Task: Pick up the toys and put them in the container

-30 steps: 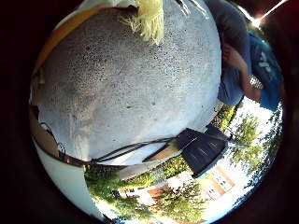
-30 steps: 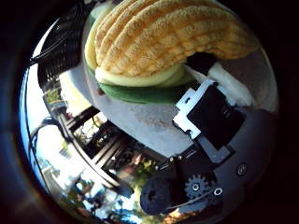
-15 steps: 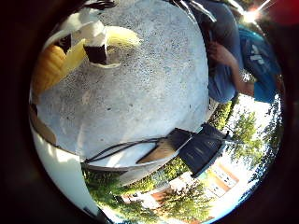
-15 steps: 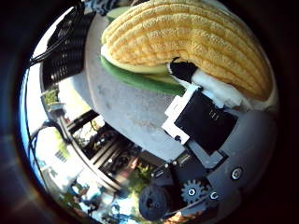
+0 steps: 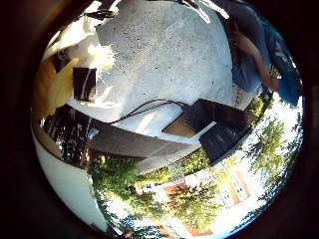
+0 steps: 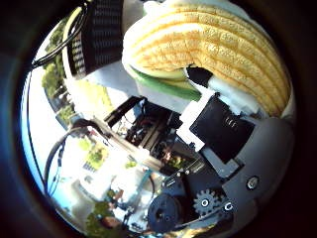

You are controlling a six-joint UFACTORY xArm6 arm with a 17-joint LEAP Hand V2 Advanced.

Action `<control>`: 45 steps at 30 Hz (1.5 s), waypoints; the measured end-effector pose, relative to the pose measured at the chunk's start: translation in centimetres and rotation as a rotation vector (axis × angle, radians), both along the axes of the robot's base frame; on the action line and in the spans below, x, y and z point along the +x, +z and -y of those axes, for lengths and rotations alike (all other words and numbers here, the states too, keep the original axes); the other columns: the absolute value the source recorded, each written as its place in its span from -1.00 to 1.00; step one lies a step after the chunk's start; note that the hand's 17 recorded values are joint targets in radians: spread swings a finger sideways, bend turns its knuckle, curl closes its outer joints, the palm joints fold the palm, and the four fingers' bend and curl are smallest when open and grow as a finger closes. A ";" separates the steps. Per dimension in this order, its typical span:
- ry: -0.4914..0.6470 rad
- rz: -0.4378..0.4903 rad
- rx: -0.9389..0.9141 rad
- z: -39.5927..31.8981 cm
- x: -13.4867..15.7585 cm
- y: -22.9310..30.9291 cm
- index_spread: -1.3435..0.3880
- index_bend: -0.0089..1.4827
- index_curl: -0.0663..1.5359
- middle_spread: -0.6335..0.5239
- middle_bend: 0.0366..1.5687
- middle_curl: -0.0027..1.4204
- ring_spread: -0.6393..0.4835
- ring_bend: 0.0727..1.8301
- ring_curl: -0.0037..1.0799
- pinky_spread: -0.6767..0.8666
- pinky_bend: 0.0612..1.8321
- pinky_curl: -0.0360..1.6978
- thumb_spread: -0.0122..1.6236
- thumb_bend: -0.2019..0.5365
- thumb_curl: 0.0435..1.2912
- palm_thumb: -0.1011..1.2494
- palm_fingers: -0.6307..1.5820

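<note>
A plush corn toy, ribbed yellow with green and pale husk leaves, fills much of the right thumb side palm view, close against the palm. My right hand has its white and black fingers curled round the toy. In the little finger side view a black fingertip presses on the toy's yellow side. The toy hangs above the round grey stone table. A black perforated container stands by the table's edge beside the toy.
Two black boxes stand at the table's rim. A person in blue sits at the far side of the table. A dark metal frame shows below the table, with trees and buildings beyond.
The hand has risen and tilted with the corn toy in its fingers; the table top now looks smaller and farther off, and its edge and the ground beyond have come into view.
</note>
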State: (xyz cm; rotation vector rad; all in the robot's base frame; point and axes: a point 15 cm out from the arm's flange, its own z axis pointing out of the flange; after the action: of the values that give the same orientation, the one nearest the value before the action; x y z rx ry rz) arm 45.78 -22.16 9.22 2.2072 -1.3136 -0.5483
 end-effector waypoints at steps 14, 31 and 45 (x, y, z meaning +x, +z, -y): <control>0.116 0.151 0.330 -21.1 1.9 14.6 -0.71 0.33 -0.91 -0.36 0.46 0.66 -0.11 0.52 0.67 0.07 0.58 0.12 0.42 -0.49 0.01 0.67 0.35; 0.098 0.347 0.366 -39.3 8.9 1.3 -0.27 0.45 -0.88 -0.22 0.09 0.42 0.14 0.35 0.45 0.15 0.32 0.15 0.51 -0.52 -0.16 0.46 -0.02; 0.177 0.295 0.252 -37.9 7.9 -2.2 0.08 -0.45 -0.84 0.27 -0.87 -0.33 0.68 -0.48 -0.30 0.49 -0.19 -0.24 0.36 -0.56 -0.33 0.28 -0.58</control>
State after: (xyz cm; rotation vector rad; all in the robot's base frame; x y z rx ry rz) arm 53.68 15.70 7.07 2.6641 -1.2267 -0.3457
